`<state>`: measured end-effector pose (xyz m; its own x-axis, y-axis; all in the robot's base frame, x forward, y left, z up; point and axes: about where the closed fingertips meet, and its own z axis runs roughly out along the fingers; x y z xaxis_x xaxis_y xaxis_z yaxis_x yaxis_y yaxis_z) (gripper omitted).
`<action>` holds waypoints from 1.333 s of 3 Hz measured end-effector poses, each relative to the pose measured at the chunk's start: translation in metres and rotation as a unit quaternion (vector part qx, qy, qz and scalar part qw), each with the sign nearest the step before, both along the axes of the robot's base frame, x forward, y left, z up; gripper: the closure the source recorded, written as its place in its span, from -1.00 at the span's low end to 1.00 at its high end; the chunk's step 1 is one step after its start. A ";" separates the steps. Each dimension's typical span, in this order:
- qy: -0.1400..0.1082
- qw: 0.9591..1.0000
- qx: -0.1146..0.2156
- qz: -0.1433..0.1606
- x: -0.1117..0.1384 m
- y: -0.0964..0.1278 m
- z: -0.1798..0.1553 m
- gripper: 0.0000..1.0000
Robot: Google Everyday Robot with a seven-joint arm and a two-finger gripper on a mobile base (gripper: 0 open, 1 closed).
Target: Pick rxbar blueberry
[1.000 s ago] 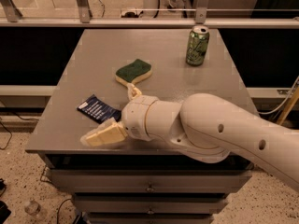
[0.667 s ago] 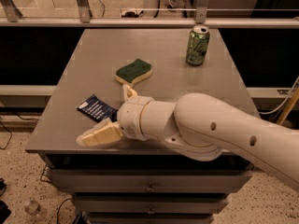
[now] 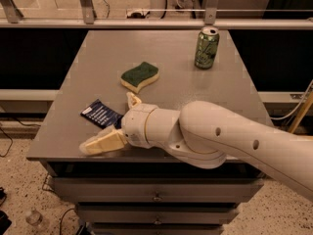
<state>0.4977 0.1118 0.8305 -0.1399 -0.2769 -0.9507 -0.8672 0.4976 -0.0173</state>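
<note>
ROBOT REACHES FOR SNACK BAR: The gripper of an Everyday Robot hangs low over a grey table. Its two cream fingers are spread wide apart and clamped on nothing. The rxbar blueberry, a dark navy wrapper with white print, lies flat on the tabletop in the gap between them. The near finger runs along the bar's front side, by the table's edge, and the far finger stands just behind its right end. Whether either finger touches the wrapper cannot be told.

Over the past second the arm has edged a little further out along the table's front edge, carrying the near finger further along the bar, while the bar itself has not moved. That puts the wrapper squarely inside the open span, so the approach looks all but finished; closing and lifting remain. A green-and-yellow sponge sits beyond the far finger, and a green can stands well apart from both fingers.
</note>
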 end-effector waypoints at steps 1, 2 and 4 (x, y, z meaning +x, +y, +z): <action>0.005 1.000 0.010 0.004 0.003 0.003 -0.009 -0.67; 0.008 1.000 0.015 0.008 0.005 0.005 -0.017 -0.21; 0.008 1.000 0.015 0.008 0.004 0.005 -0.014 0.73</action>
